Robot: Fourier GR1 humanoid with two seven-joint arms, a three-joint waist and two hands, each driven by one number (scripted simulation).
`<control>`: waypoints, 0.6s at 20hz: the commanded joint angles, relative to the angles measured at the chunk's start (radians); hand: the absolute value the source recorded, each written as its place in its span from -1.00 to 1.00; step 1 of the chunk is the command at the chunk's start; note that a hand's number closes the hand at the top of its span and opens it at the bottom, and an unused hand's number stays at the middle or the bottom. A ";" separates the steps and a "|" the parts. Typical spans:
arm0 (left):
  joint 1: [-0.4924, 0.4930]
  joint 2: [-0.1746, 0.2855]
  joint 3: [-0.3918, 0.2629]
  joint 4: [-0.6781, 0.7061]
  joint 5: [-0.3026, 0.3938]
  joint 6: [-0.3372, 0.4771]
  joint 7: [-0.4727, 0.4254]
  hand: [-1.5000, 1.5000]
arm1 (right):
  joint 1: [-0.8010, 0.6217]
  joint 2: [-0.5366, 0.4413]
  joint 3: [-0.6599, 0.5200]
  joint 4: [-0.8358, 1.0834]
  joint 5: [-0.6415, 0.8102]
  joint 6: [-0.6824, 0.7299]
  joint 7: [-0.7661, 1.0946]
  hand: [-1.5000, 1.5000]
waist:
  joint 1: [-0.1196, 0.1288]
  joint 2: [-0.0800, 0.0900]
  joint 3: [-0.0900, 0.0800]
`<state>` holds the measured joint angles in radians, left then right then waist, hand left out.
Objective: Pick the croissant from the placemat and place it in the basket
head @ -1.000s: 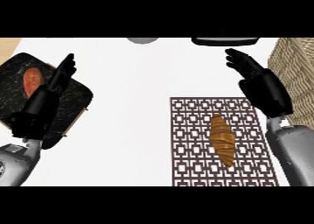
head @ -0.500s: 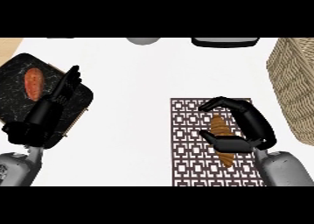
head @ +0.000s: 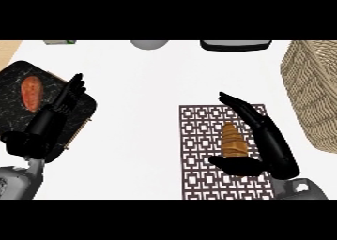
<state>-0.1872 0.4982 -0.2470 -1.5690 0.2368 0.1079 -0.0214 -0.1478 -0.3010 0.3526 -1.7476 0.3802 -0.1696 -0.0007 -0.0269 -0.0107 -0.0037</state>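
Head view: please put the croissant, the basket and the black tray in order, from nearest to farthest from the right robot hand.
Measured from the right robot hand:
1. croissant, just left of its fingers, on the placemat.
2. basket, at the right edge.
3. black tray, at the far left.

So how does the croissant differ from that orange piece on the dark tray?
The croissant is brown and ridged; the orange piece is smooth and reddish. The croissant lies on the patterned placemat, the orange piece on the dark tray. The right hand flanks the croissant; the left hand rests apart from the orange piece. Both are elongated, lying flat.
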 commanded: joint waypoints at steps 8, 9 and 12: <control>-0.015 0.004 0.018 0.031 -0.002 -0.028 -0.012 0.00 | -0.097 -0.334 0.012 -0.298 0.104 0.479 0.581 -1.00 | -0.005 -0.001 -0.004; 0.022 -0.008 0.011 -0.002 0.001 -0.019 -0.016 0.00 | -0.104 -0.368 -0.032 -0.321 0.042 0.541 0.610 -1.00 | 0.009 -0.001 -0.002; 0.048 0.008 0.019 -0.008 0.009 -0.044 -0.018 0.00 | -0.162 -0.359 -0.066 -0.383 -0.130 0.682 0.766 -1.00 | 0.027 0.003 -0.001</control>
<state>-0.1665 0.4961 -0.2325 -1.5604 0.2390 0.0831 -0.0402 -0.2551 -0.6334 0.3065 -2.0514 0.3889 0.3328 0.5844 -0.0201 -0.0106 -0.0056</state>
